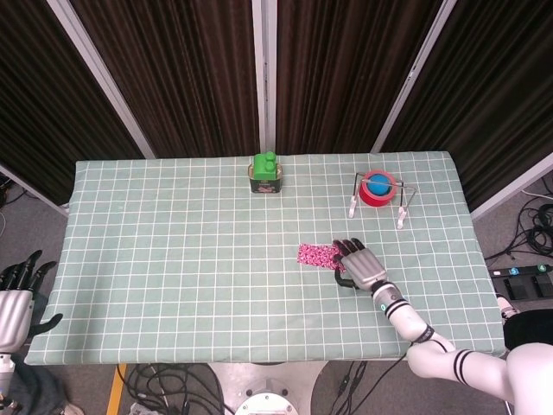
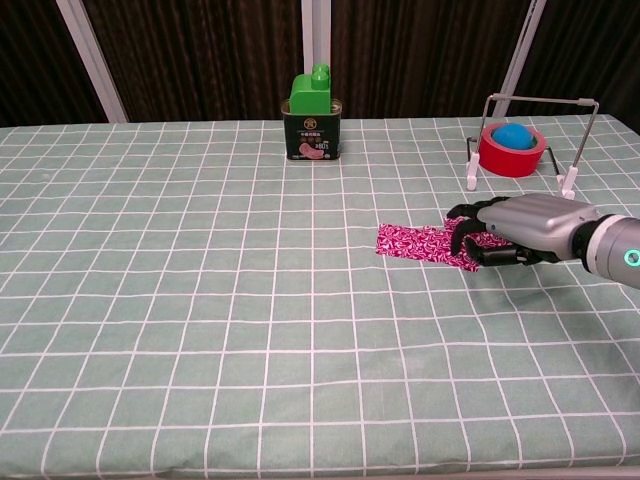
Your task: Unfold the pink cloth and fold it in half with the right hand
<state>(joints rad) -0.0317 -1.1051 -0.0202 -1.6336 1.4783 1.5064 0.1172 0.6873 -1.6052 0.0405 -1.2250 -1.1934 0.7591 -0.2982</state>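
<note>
The pink patterned cloth (image 1: pixel 316 254) (image 2: pixel 420 243) lies folded as a narrow strip right of the table's middle. My right hand (image 1: pixel 359 264) (image 2: pixel 520 229) lies low over the strip's right end. Its dark fingers (image 2: pixel 467 240) curl down onto that end and press on it, hiding that part of the cloth. The pressed end sits a little nearer the front edge than the rest of the strip. My left hand (image 1: pixel 17 298) hangs off the table's front left corner with fingers apart, holding nothing; only the head view shows it.
A green tin with a green block on top (image 1: pixel 266 174) (image 2: pixel 314 118) stands at the back centre. A red tape roll holding a blue ball (image 1: pixel 378 188) (image 2: pixel 512 148) sits inside a wire stand at the back right. The green checked tablecloth (image 1: pixel 173 259) covers the table.
</note>
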